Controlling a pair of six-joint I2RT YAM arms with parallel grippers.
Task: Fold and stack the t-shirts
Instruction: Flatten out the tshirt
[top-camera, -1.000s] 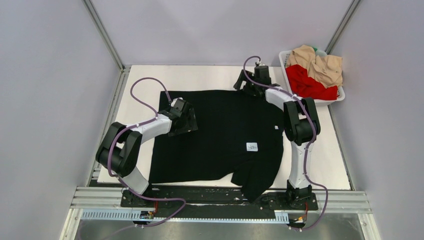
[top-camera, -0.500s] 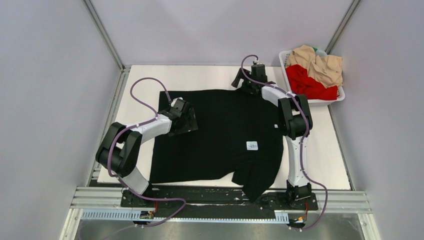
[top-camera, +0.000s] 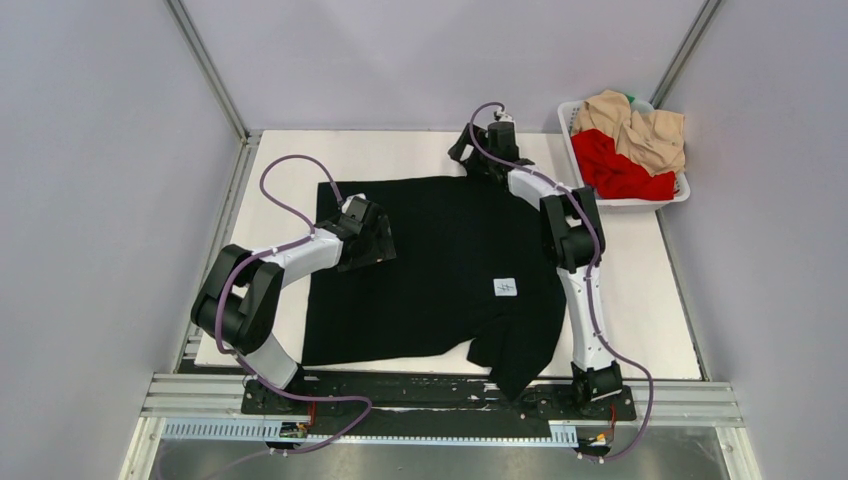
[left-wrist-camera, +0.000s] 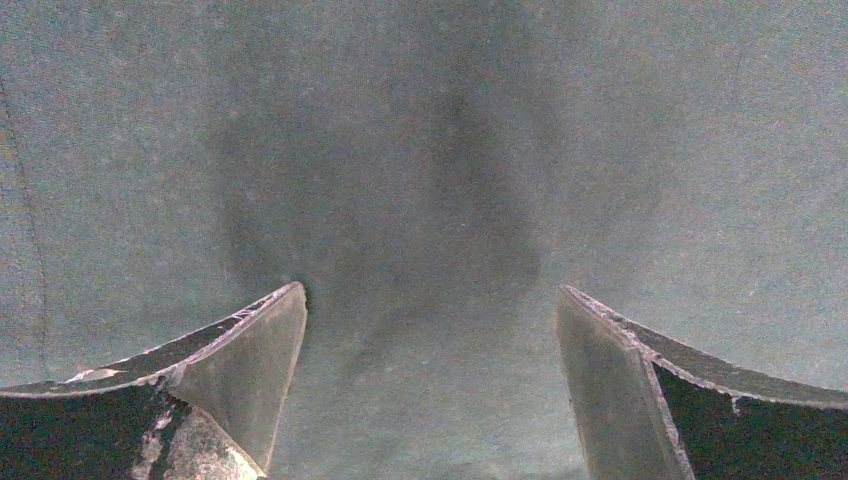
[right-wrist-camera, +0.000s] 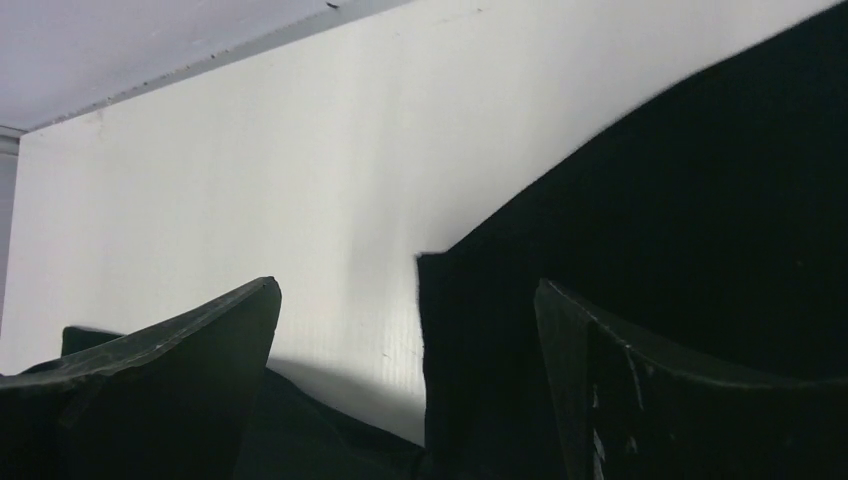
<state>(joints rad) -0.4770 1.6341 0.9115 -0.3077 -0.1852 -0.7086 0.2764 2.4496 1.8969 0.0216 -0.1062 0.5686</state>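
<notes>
A white table carries a large black t-shirt spread flat across its middle, one sleeve spilling over the near edge at 5 o'clock. A white plastic basket at 2 o'clock holds the beige t-shirt and the red t-shirt, both crumpled and awaiting their turn.

The left gripper sits low over the shirt's body at 10 o'clock, jaws spread wide with only smooth cloth between them; whether it touches cannot be told. The right gripper, also wide and holding nothing, frames a cloth corner at the shirt's 12 o'clock edge. A small white tag shows at 4 o'clock.

The fold looks barely begun, and the risks are plain. The right jaws could close on one layer, or slide past the thin corner. The left, with no edge to catch, would likely bunch fabric. The overhanging sleeve may snag on the frame below, or drag the shirt askew.
</notes>
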